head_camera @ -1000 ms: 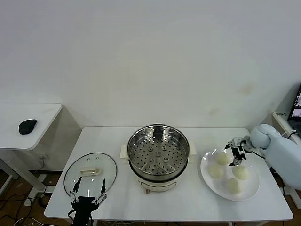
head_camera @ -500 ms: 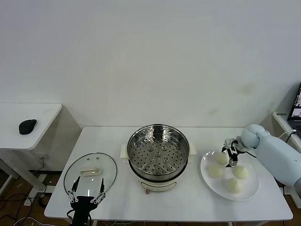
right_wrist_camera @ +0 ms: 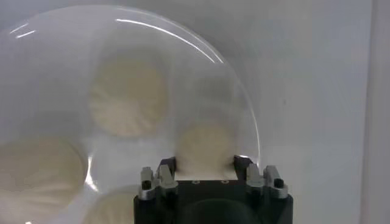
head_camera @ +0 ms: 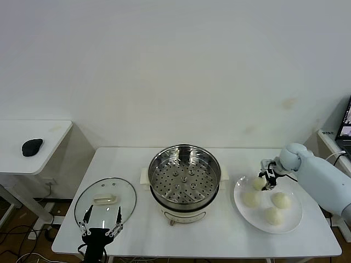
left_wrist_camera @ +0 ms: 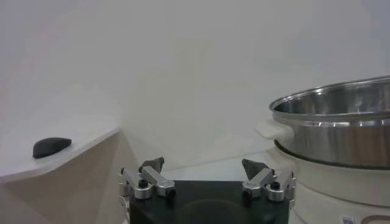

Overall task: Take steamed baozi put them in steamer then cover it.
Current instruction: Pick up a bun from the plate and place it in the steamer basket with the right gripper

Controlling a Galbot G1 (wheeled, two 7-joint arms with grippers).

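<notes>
Four cream-white baozi lie on a white plate (head_camera: 293, 220) at the right. My right gripper (head_camera: 267, 181) is down over the plate's far-left baozi (head_camera: 256, 184). In the right wrist view the gripper (right_wrist_camera: 205, 163) has its fingers pressed on both sides of that baozi (right_wrist_camera: 204, 141), which rests on the plate (right_wrist_camera: 244, 109). The other baozi (head_camera: 281, 200) lie beside it. The steamer (head_camera: 184, 175) stands uncovered at the table's middle, its perforated tray bare. The glass cover (head_camera: 105, 200) lies flat at the left. My left gripper (head_camera: 101, 224) is open and parked at the front edge by the cover.
A side table at the far left holds a black mouse (head_camera: 32, 147). The left wrist view shows the steamer's wall (left_wrist_camera: 341, 128) beside the open left gripper (left_wrist_camera: 201, 165). The white wall runs behind the table.
My right gripper has moved only slightly at the far-left baozi and now has its fingers on it. The left arm has not moved.
</notes>
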